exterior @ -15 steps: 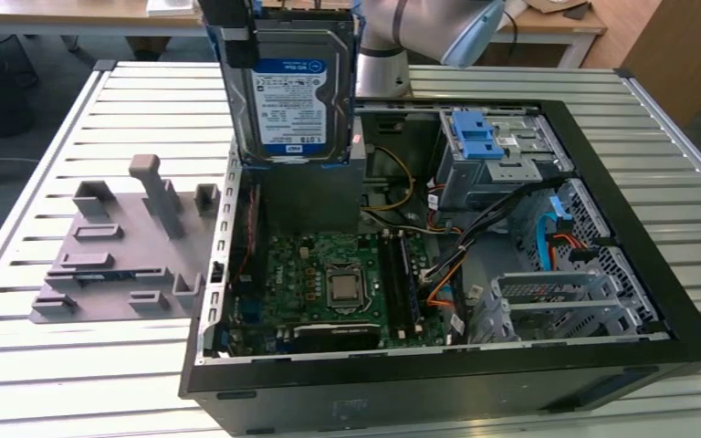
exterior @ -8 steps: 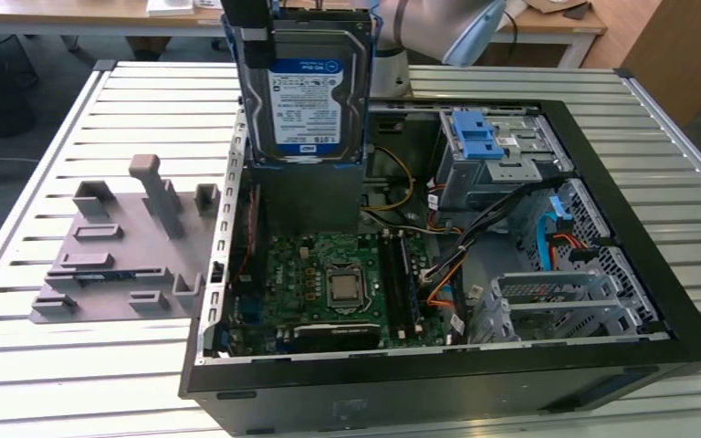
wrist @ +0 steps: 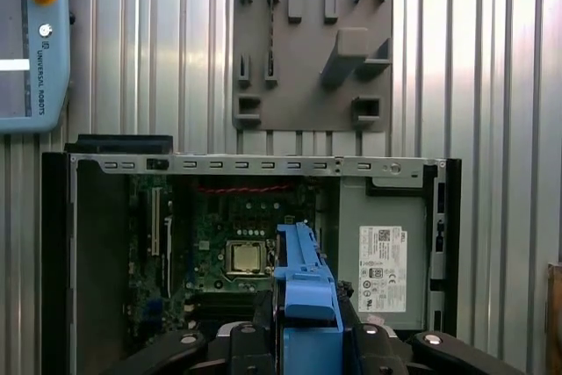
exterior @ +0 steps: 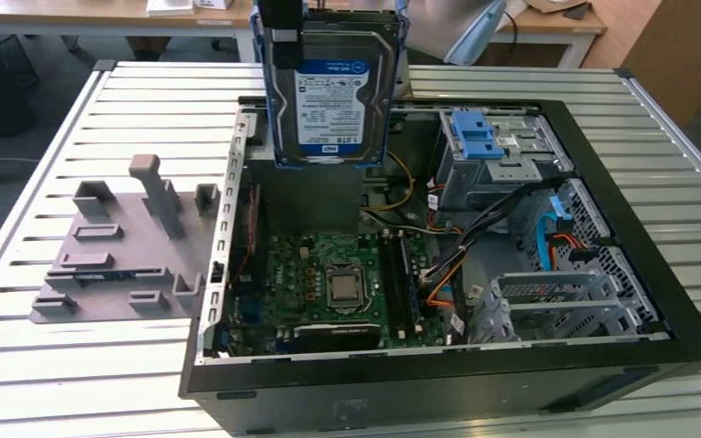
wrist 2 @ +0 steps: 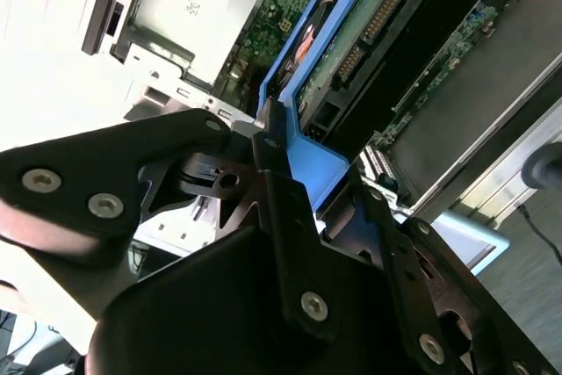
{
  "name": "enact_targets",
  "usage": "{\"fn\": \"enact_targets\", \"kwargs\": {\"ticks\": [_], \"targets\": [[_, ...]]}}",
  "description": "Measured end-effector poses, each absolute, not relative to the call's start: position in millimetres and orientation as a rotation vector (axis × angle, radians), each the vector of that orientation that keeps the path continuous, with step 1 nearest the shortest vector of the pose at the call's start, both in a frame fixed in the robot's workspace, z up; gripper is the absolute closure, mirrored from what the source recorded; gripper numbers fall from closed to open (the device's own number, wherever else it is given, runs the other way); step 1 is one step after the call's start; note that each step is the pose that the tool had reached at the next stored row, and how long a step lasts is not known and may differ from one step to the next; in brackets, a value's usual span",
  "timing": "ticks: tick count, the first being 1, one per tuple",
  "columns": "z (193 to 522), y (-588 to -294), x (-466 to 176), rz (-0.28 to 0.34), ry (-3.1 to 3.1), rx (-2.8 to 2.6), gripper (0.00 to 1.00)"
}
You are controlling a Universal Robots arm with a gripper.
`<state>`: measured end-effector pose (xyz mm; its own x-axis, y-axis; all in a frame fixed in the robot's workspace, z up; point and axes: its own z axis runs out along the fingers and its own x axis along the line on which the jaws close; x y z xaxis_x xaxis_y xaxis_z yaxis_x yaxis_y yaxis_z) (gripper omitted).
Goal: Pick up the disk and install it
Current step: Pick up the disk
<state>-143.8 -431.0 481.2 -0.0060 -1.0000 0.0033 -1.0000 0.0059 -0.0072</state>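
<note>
Cropped at the top by the exterior view's upper edge; in the first wrist view seen edge-on, partly masked by the gripper [wrist: 306, 335]. Hanging over the open computer case [exterior: 643, 228], above the motherboard [exterior: 326, 278]: the disk [exterior: 326, 100], long axis vertical, label toward the exterior camera. Pinched by its blue carrier bracket [wrist: 303, 278] between the fingers [wrist 2: 277, 191].
</note>
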Motion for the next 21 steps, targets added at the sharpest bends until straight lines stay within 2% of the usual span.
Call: {"fn": "enact_targets", "kwargs": {"ticks": [21], "targets": [[480.7, -435.5, -95.1, -0.010, 2.229, -2.212, 0.64]]}}
